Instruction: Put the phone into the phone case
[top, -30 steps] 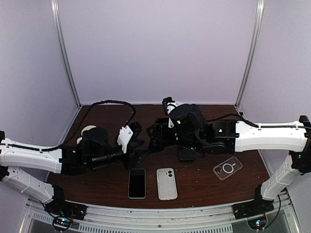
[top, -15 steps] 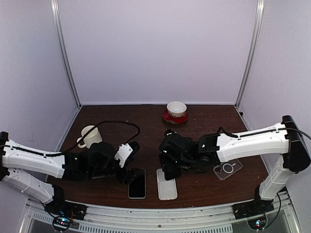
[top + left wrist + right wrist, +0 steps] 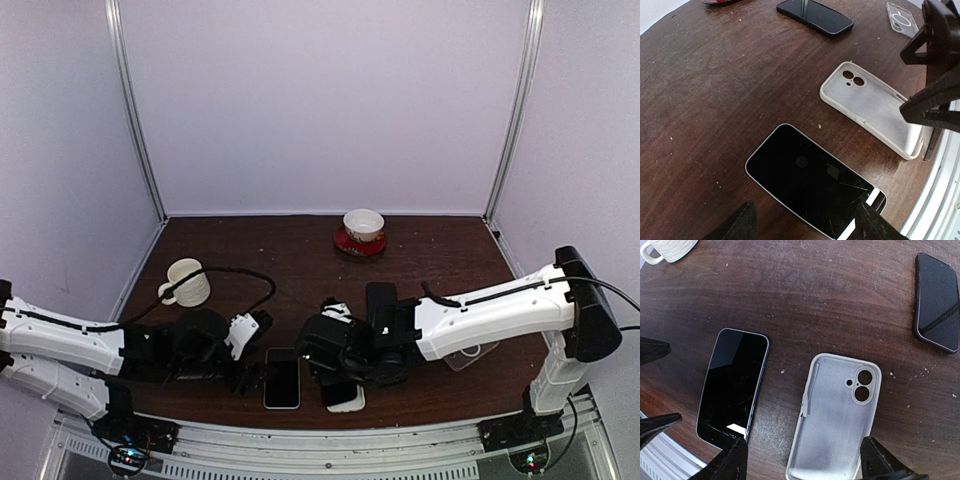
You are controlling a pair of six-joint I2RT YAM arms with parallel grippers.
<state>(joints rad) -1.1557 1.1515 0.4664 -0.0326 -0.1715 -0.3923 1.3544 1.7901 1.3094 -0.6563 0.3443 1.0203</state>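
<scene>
Hovering left of centre low in the top view, the left gripper (image 3: 248,376) was spread and empty, the phone (image 3: 281,378) just to its right, long axis running up the frame. Parallel beside it lay the phone case (image 3: 835,415), under the right gripper (image 3: 805,460), also spread and empty.

You're looking at a glossy black phone (image 3: 732,380) with a thin silver rim and a milky white phone case (image 3: 835,415). The table (image 3: 815,300) is dark brown with wood grain. The mug (image 3: 186,282) is cream, the second phone (image 3: 937,300) black.
</scene>
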